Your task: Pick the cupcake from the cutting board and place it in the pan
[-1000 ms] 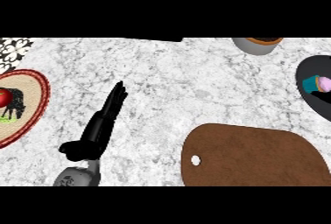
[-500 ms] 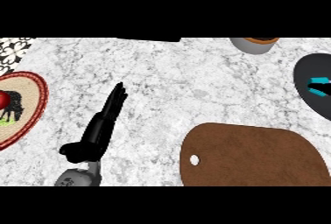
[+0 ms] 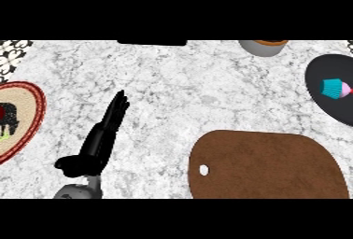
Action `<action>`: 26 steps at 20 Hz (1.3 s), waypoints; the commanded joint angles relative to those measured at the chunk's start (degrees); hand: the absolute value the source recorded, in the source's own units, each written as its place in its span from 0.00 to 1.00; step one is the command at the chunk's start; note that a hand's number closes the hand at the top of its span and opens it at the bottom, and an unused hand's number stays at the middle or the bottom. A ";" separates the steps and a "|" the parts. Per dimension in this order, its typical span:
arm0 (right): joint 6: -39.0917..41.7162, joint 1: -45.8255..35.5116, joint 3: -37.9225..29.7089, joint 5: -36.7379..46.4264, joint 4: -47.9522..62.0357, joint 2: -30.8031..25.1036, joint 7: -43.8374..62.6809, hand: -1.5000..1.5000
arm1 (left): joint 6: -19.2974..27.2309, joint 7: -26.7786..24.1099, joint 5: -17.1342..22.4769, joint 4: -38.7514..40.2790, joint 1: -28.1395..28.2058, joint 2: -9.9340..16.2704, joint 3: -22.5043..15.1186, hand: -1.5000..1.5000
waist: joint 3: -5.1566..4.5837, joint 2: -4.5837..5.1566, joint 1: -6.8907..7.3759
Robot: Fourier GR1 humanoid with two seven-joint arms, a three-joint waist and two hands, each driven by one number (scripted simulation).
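Observation:
The cupcake (image 3: 335,88), in a teal wrapper with a pink top, lies on its side inside the black pan (image 3: 329,74) at the right edge of the head view. The brown cutting board (image 3: 265,165) lies bare at the lower right. My left hand (image 3: 103,135) rests at the lower left with straight fingers pointing up, holding nothing. My right hand does not show.
A red-rimmed plate (image 3: 31,116) with a dark horse picture and something red on it sits at the left edge. A grey bowl (image 3: 263,47) with an orange inside stands at the top right. A dark object (image 3: 151,42) lies at the top edge.
The view has shifted right, so the pan and cupcake sit farther from the right edge and the plate shows less. My left hand has stayed still.

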 commanded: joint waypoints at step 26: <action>18.88 17.07 3.75 -1.54 -6.17 -4.17 -14.88 0.00 | 0.86 1.39 -0.14 -0.03 -0.71 -0.23 1.33 0.50 | 0.05 -0.68 -1.42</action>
